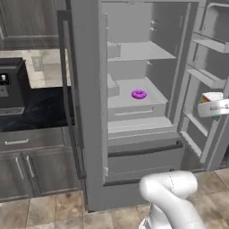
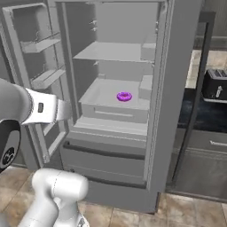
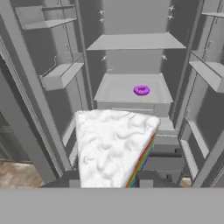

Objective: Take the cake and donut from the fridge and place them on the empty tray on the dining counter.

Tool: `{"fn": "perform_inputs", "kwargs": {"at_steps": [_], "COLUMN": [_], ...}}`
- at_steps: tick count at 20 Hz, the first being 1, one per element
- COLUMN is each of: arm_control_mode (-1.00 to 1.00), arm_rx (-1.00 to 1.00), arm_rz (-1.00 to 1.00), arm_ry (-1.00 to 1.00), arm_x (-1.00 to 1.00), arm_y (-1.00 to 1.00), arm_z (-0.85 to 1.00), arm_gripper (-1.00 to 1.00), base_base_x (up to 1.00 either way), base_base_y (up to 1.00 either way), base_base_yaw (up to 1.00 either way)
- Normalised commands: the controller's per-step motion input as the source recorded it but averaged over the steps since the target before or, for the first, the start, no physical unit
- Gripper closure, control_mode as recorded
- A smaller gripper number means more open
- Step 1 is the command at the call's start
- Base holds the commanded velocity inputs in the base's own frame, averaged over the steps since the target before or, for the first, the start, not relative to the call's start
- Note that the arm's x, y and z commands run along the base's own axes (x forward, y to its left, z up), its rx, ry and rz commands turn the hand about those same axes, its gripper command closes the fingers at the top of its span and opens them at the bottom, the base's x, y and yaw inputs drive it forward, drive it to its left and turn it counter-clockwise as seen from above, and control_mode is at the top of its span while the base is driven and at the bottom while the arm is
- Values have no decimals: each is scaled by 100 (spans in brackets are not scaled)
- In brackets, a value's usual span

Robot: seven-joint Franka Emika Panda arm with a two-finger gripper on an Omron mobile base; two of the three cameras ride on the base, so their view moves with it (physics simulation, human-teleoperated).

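The grey fridge [image 1: 87, 112] [image 2: 174, 88] stands with both doors open. On its lower shelf, alone, lies the purple-pink donut [image 1: 139, 94] [image 2: 124, 96] [image 3: 141, 90]. My gripper [image 1: 215, 107] [image 3: 110, 180] hovers outside the fridge, in front of the opening, shut on the cake [image 1: 211, 99] [image 3: 114, 146]. The cake is a white-iced wedge with rainbow layers along its side. In the hand view it sits between the two dark fingertips, with the donut beyond and above it. In the right base view my arm [image 2: 42, 107] reaches in from the left.
The open fridge doors with their shelves [image 1: 203, 76] [image 2: 44, 77] flank the arm on both sides. A black counter with grey cabinets [image 1: 33, 152] runs beside the fridge and carries a dark appliance [image 1: 11, 87] [image 2: 216, 85]. Tiled floor [image 1: 53, 210] lies below.
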Motion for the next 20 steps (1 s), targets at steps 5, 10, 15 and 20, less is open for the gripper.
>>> {"fn": "perform_inputs", "kwargs": {"at_steps": [5, 10, 15, 20], "arm_control_mode": [100, 100, 100, 100], "arm_rx": [0, 0, 0, 0], "arm_rz": [0, 0, 0, 0], "arm_ry": [0, 0, 0, 0], "arm_x": [0, 0, 0, 0], "arm_y": [0, 0, 0, 0], "arm_z": [0, 0, 0, 0], "arm_gripper": [100, 100, 100, 100], "base_base_x": [-100, -100, -100, -77], "base_base_y": [0, 5, 31, 0], "base_base_yaw": [6, 5, 21, 76]}}
